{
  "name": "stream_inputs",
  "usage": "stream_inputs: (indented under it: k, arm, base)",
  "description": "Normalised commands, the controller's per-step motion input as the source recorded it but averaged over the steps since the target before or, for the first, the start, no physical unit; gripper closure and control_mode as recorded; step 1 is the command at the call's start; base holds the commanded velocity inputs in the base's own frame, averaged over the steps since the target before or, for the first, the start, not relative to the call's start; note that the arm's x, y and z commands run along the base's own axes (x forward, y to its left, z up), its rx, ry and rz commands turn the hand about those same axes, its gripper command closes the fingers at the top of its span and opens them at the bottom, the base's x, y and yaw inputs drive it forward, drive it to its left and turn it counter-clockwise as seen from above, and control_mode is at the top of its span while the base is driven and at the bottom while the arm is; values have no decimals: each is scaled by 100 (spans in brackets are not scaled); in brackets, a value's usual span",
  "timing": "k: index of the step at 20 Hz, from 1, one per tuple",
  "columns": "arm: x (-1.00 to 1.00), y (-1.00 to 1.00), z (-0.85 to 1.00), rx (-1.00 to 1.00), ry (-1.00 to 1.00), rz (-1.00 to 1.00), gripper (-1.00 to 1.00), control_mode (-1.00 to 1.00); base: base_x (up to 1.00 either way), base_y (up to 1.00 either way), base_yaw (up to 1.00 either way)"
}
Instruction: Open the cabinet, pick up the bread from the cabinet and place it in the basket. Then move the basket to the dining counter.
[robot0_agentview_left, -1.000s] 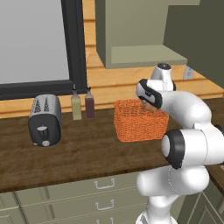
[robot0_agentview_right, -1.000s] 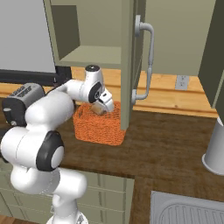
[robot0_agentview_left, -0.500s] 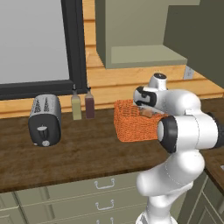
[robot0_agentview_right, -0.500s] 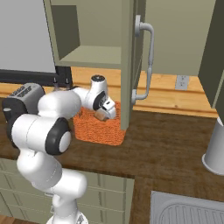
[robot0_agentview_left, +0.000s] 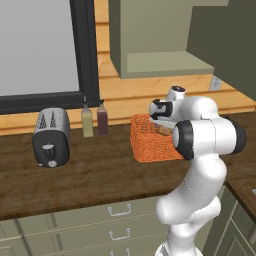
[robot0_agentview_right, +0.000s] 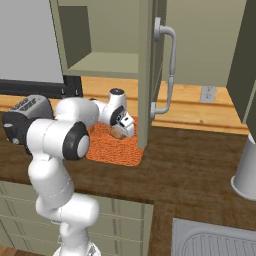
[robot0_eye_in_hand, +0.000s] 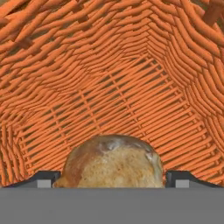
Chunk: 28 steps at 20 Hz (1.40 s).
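Note:
The orange woven basket (robot0_agentview_left: 149, 145) (robot0_agentview_right: 106, 148) stands on the dark wood worktop under the olive-green cabinet (robot0_agentview_left: 150, 40), whose door (robot0_agentview_right: 148, 75) with its curved silver handle (robot0_agentview_right: 169, 70) hangs open. My gripper (robot0_agentview_right: 121, 131) (robot0_agentview_left: 162, 128) reaches down into the basket, shut on the small brown bread (robot0_eye_in_hand: 113, 161) (robot0_agentview_right: 118, 132). In the hand view the loaf sits between my two fingertips (robot0_eye_in_hand: 43, 179), with the basket's woven floor and walls (robot0_eye_in_hand: 109, 74) close behind it. Whether the loaf touches the floor I cannot tell.
A silver toaster (robot0_agentview_left: 50, 137) and two bottles (robot0_agentview_left: 94, 118) stand left of the basket in front of a dark-framed window. A grey pot (robot0_agentview_right: 247, 165) stands at the right and a sink (robot0_agentview_right: 215, 239) lies at the near right. Grey-green drawers (robot0_agentview_left: 100, 220) run below the worktop.
The hand has gone down into the basket with the bread, and the arm's elbow has swung forward over it. The basket has stayed in place.

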Motion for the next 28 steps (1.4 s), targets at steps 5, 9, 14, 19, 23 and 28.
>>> stream_inputs:
  k: [5,9,14,19,23,28]
  arm:
    - [26,0,-40,1,5,0,100,-100]
    - [4,0,-26,0,0,0,-100,-100]
    - [0,0,-1,0,0,0,-100,-100]
    - [0,0,1,0,0,0,-100,-100]
    - [0,0,33,0,0,0,-100,-100]
    - [-2,-2,65,0,0,0,-100,-100]
  base:
    - [0,0,0]
    - [0,0,0]
    - [0,0,0]
    - [0,0,0]
    - [0,0,0]
    - [0,0,0]
